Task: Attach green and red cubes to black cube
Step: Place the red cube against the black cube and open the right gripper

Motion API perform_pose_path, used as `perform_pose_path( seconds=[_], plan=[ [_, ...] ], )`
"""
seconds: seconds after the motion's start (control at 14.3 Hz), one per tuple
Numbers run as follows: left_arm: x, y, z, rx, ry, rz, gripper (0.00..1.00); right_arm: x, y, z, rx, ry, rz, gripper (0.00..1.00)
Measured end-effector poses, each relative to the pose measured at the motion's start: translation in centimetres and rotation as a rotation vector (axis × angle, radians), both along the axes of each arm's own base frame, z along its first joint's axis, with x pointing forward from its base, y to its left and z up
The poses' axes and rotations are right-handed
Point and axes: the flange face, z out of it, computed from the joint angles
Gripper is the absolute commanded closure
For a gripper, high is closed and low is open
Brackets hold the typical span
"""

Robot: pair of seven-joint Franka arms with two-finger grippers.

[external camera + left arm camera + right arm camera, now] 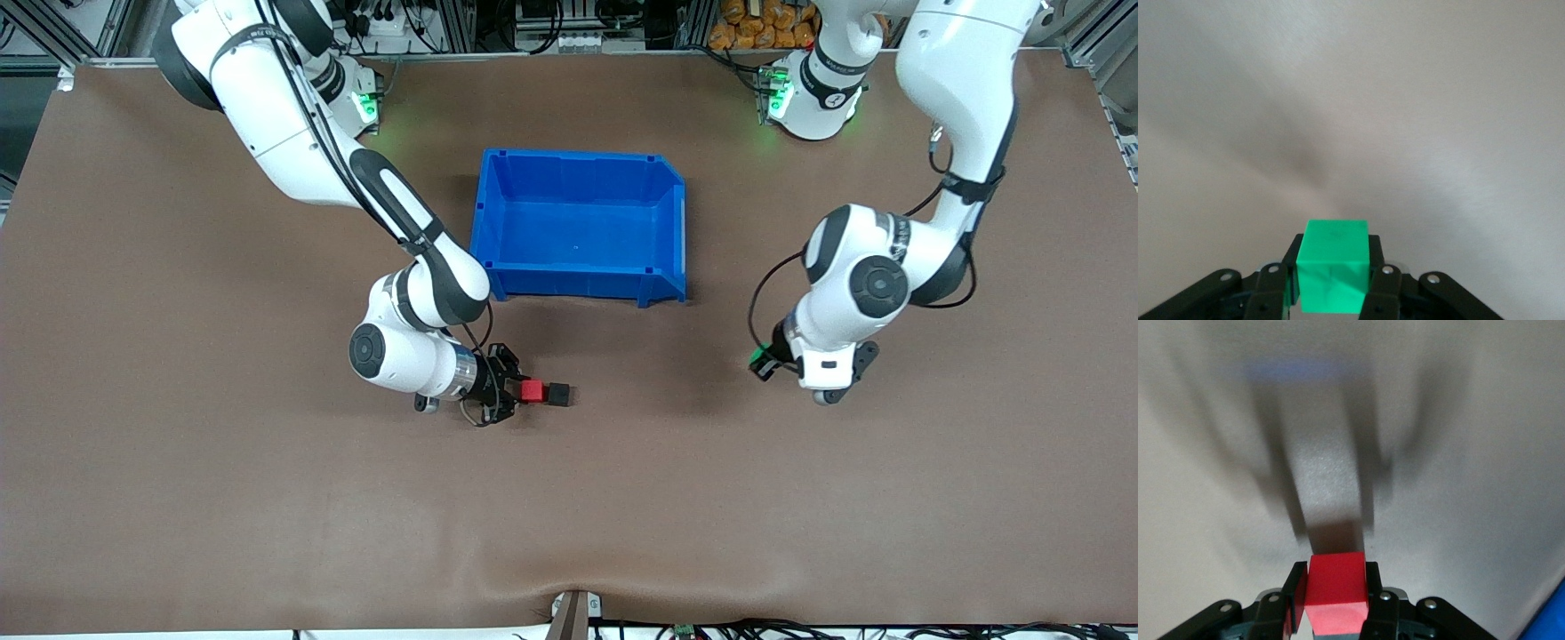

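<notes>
1. A brown table (178,498) fills the front view, with a blue bin (582,276) standing in its middle, nearer the robots' bases than either gripper. Wide bare surface lies between the grippers and the table's edge nearest the front camera, and more toward both ends.
2. The right gripper (524,391) sits low over the table, nearer the front camera than the bin's corner at the right arm's end. Its fingers pinch the red cube (532,391), which touches the black cube (559,394) on the side toward the left arm's end.
3. The left gripper (762,360) is over bare table toward the left arm's end, well apart from the bin. It pinches the green cube (757,356).
4. In the front view the green cube shows only as a sliver, mostly hidden under the wrist. The left wrist view shows it whole (1333,275), clamped between the two pads (1376,260), with only bare table ahead.
5. The right wrist view shows the red cube (1336,592) gripped between the pads (1297,590). The black cube cannot be made out there; dark shadows blur the table ahead. A blue corner of the bin (1551,613) is cut off at the frame's edge.
</notes>
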Motion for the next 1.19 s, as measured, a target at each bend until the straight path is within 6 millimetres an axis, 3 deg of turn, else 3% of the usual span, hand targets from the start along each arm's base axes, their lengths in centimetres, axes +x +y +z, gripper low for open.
perform_pose_path(
  seconds=[0.14, 0.21, 0.28, 0.56, 0.7, 0.84, 1.05, 1.19],
  plan=[
    [0.8, -2.4, -0.4, -0.012, -0.001, 0.125, 1.0, 0.0, 0.5, -0.3, 0.001, -0.033, -0.017, 0.97],
    [1.1, -3.4, -0.7, -0.017, 0.001, 0.182, 1.0, 0.0, 0.7, -0.4, 0.001, -0.043, -0.02, 0.68],
    [1.4, -4.4, -0.9, -0.024, 0.003, 0.241, 1.0, -0.1, 0.8, -0.4, 0.001, -0.047, -0.022, 0.01],
    [3.0, -7.7, -2.0, -0.053, 0.013, 0.497, 1.0, 0.6, 0.0, -0.3, -0.012, -0.056, -0.024, 0.0],
    [3.3, -9.3, -3.1, -0.058, 0.025, 0.572, 1.0, 1.6, -1.4, 1.1, -0.039, -0.036, 0.027, 0.0],
    [3.1, -11.3, -3.8, -0.064, 0.037, 0.655, 1.0, 2.9, -4.5, 4.4, -0.106, 0.014, 0.142, 0.0],
    [3.0, -14.0, -4.3, -0.077, 0.046, 0.764, 1.0, 5.2, -10.1, 12.7, -0.274, -0.002, 0.326, 0.0],
    [2.7, -15.9, -4.8, -0.084, 0.052, 0.815, 1.0, 6.1, -11.8, 17.5, -0.349, -0.086, 0.378, 0.0]
  ],
)
